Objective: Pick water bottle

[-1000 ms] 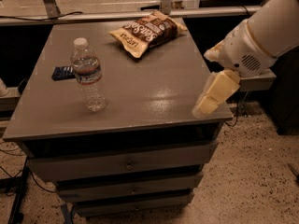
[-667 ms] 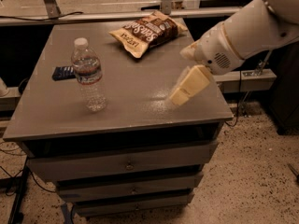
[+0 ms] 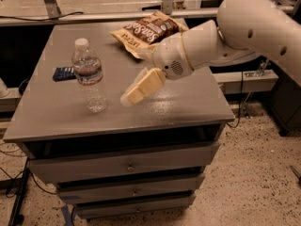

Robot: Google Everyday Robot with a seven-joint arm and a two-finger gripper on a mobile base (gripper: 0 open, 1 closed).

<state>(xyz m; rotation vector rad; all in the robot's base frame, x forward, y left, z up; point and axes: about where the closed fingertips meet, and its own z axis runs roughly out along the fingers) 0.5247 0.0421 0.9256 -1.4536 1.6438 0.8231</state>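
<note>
stage: approach, no grasp yet | water bottle [image 3: 89, 77] upright on cabinet top [image 3: 188, 105], left side | gripper [image 3: 129, 96] just right of it, apart | grip state: cannot tell | left: close in, grasp, lift

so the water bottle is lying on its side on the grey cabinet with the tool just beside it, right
No: the water bottle stands upright, cap up, on the grey cabinet, as the camera view shows. The tool is just beside it, not touching.
</note>
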